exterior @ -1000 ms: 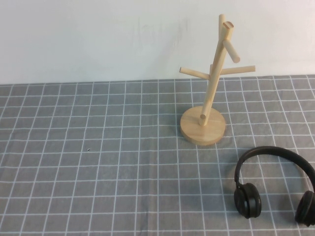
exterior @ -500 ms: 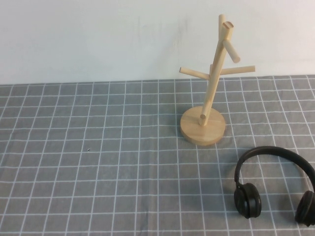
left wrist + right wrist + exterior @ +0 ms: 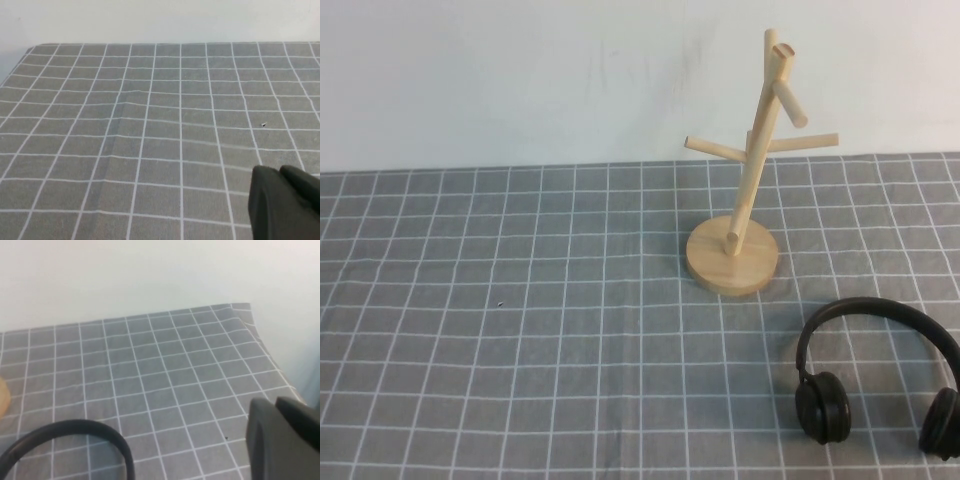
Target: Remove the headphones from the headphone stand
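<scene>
The black headphones (image 3: 876,308) lie flat on the grey checked cloth at the front right, off the stand, with one ear cup (image 3: 822,408) towards me. Their headband shows in the right wrist view (image 3: 75,427). The light wooden headphone stand (image 3: 757,165) stands upright behind them with bare pegs. Neither arm shows in the high view. My left gripper (image 3: 280,172) is shut and empty over bare cloth. My right gripper (image 3: 275,402) is shut and empty near the table's right edge.
A grey cloth with a white grid (image 3: 520,330) covers the table, with a white wall behind. The cloth's right edge and corner show in the right wrist view (image 3: 260,335). A sliver of the stand's base (image 3: 2,396) shows there too.
</scene>
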Controlling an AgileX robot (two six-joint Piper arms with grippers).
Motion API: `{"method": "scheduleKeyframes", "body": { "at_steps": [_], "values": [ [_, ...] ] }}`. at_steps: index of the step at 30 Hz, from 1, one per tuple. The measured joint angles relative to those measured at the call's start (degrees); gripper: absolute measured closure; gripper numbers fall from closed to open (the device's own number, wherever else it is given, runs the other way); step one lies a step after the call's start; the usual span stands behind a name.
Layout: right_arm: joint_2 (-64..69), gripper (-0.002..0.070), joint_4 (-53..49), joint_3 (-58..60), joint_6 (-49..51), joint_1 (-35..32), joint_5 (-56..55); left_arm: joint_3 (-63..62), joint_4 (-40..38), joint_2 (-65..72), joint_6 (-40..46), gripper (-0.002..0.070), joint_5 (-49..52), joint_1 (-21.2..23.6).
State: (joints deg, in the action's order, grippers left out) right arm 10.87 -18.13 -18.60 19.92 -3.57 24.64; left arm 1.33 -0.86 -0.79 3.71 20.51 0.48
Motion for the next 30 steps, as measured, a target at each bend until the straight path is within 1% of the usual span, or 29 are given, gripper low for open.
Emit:
{"method": "scheduleKeyframes", "body": {
  "at_steps": [5, 7, 9, 10, 12, 17, 30],
  "values": [
    [-9.0, 0.0682, -0.2, 12.9, 0.1, -0.1, -7.7, 0.0, 0.0, 0.0, 0.0, 0.0679, 0.0, 0.0],
    [-13.0, 0.0682, 1.7, 17.1, 0.3, -0.1, -8.9, 0.0, 0.0, 0.0, 0.0, 0.0679, 0.0, 0.0],
    [-13.1, 0.0682, 5.3, 20.5, 0.1, -0.1, -10.6, 0.0, 0.0, 0.0, 0.0, 0.0679, 0.0, 0.0],
    [-12.9, 0.0682, 7.2, 19.9, -2.1, -0.1, -5.0, 0.0, 0.0, 0.0, 0.0, 0.0679, 0.0, 0.0],
    [-13.1, 0.0682, 8.9, 20.2, -5.9, -0.3, -5.8, 0.0, 0.0, 0.0, 0.0, 0.0679, 0.0, 0.0],
    [-13.1, 0.0682, 16.8, 20.1, -21.2, -0.3, -5.4, 0.0, 0.0, 0.0, 0.0, 0.0679, 0.0, 0.0],
    [-13.0, 0.0682, 17.8, 20.1, -19.9, -0.3, -5.5, 0.0, 0.0, 0.0, 0.0, 0.0679, 0.0, 0.0]
  ]
}}
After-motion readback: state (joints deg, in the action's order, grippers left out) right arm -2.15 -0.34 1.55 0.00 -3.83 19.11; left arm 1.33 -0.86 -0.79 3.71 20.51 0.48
